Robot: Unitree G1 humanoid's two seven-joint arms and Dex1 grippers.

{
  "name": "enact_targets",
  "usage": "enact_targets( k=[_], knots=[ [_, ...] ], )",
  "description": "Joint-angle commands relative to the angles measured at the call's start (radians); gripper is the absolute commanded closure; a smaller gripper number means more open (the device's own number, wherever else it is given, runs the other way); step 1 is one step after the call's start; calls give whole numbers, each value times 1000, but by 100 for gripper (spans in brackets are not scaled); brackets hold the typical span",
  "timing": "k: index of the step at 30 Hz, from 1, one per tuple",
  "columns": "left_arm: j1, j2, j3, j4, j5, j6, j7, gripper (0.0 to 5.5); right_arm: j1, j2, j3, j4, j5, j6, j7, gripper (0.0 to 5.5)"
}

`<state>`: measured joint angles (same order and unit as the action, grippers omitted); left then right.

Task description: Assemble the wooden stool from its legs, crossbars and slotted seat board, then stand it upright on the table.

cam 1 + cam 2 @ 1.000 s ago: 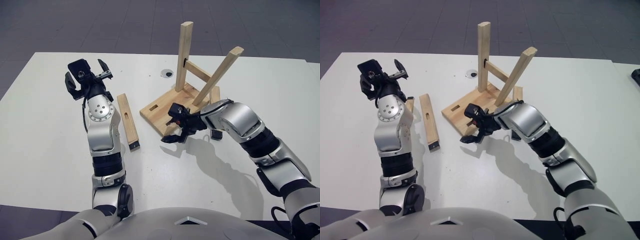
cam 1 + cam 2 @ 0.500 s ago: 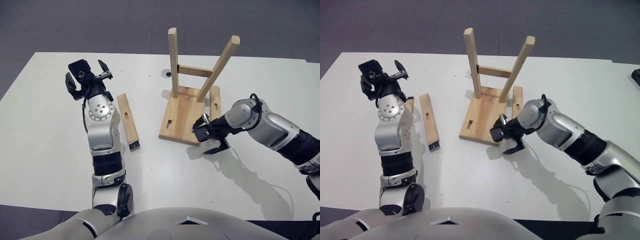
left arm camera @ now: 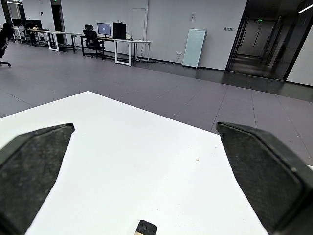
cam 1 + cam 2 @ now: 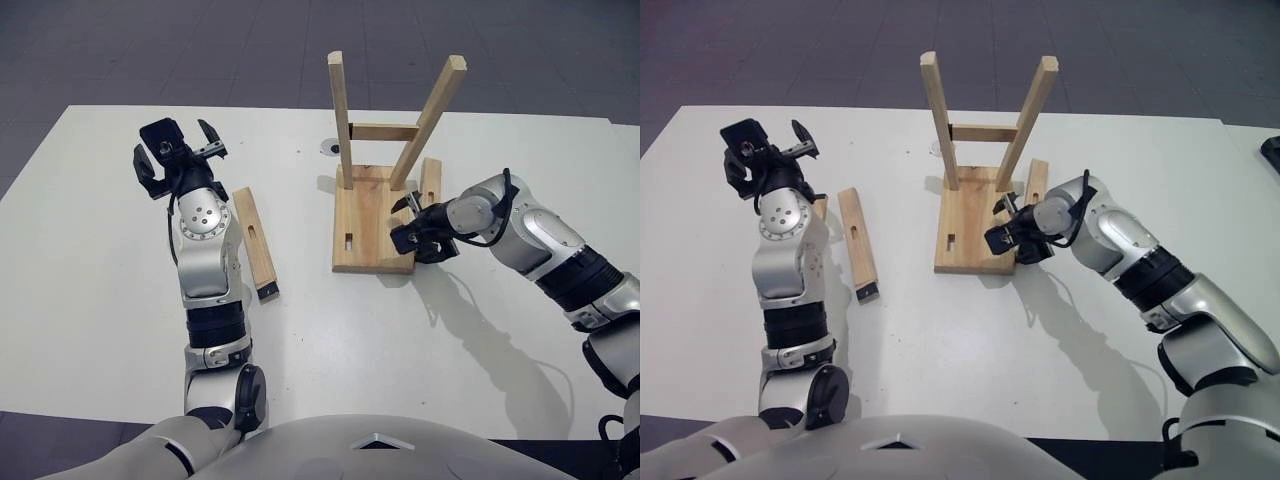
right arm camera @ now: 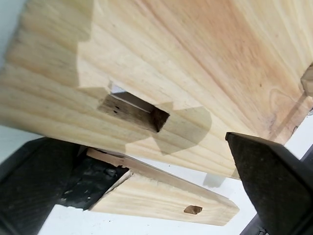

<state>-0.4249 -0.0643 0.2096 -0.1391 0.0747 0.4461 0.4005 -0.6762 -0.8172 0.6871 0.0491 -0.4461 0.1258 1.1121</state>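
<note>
The slotted seat board (image 4: 368,228) lies flat on the white table (image 4: 100,260). Two legs (image 4: 341,120) stand up from its far end, leaning apart, with a crossbar (image 4: 383,132) joining them. My right gripper (image 4: 413,228) is open at the board's right near edge, its fingers (image 5: 274,181) spread on either side of an empty slot (image 5: 134,112). A loose leg (image 4: 430,181) lies flat just right of the board. Another slotted leg (image 4: 255,241) with a black tip lies left of the board. My left gripper (image 4: 181,154) is held up over the table's far left, open and holding nothing.
A small round hole (image 4: 334,148) sits in the table behind the board. A further wooden piece (image 4: 820,208) shows behind my left forearm. The near half of the table is bare white, and dark floor lies beyond the far edge.
The seat board with its two legs has turned round, from skewed to square with the table, and the legs now stand straighter. My right gripper swung from the board's near corner to its right edge.
</note>
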Motion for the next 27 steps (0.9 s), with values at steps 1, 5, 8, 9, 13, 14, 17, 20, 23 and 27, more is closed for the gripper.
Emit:
enact_targets(
  k=[1,5,8,9,13,14,17,20,23,27],
  knots=[
    [-6,35,-7,-35,1,23,-37,10,67,-21,-222,-185,209,183,80,13],
    [25,159,1,-131,6,102,-154,10,173,-8,-542,-329,442,478,48,13],
    [71,271,42,-183,-9,195,-258,10,239,120,-734,-393,541,679,-105,13],
    [89,307,40,-182,-12,224,-298,10,261,175,-803,-423,561,734,-177,13],
    [185,334,23,-142,-17,300,-368,10,297,374,-905,-404,498,840,-517,13],
    [203,327,21,-126,-13,302,-367,10,302,416,-903,-385,472,820,-598,13],
    [219,303,10,-87,-8,304,-356,10,296,558,-964,-323,464,758,-791,13],
    [225,278,-14,-73,-14,301,-362,10,329,617,-971,-271,449,697,-906,13],
    [233,270,-36,-72,-13,305,-372,10,339,633,-1010,-240,457,680,-978,13],
    [224,278,-104,-7,1,305,-404,10,323,650,-1057,-209,497,675,-1028,13]
  ],
)
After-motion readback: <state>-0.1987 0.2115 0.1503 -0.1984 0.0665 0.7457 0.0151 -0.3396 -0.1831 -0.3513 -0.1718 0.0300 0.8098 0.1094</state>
